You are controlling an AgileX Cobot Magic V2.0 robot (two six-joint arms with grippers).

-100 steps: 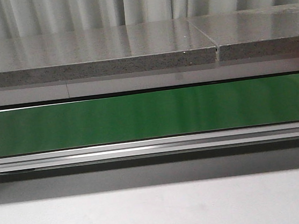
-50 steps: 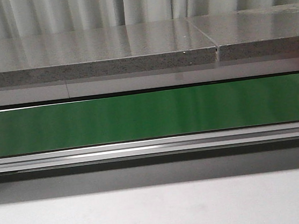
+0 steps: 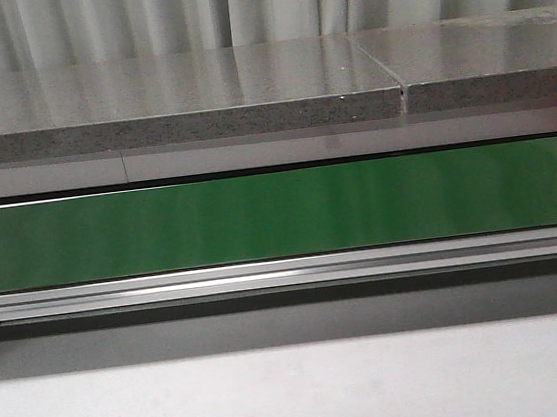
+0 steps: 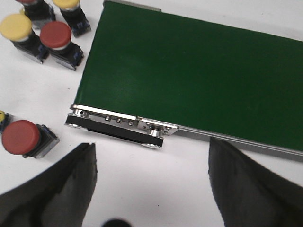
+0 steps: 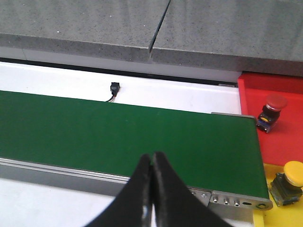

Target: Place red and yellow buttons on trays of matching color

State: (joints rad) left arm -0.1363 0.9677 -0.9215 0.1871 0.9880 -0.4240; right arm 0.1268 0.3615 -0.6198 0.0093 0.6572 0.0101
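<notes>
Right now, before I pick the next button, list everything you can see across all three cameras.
conveyor belt: one, green, running across the table between the two ends
grey stone slab: two pieces with a seam, behind the belt
curtain: grey, at the back
red buttons off the belt's left end: three, one near the gripper, one further off, one cut off at the frame edge
yellow buttons off the belt's left end: two
red tray: one, holding one red button
yellow tray: one, holding one yellow button
small black cable plug: one, on the white table behind the belt
left gripper: open, empty
right gripper: shut, empty
</notes>
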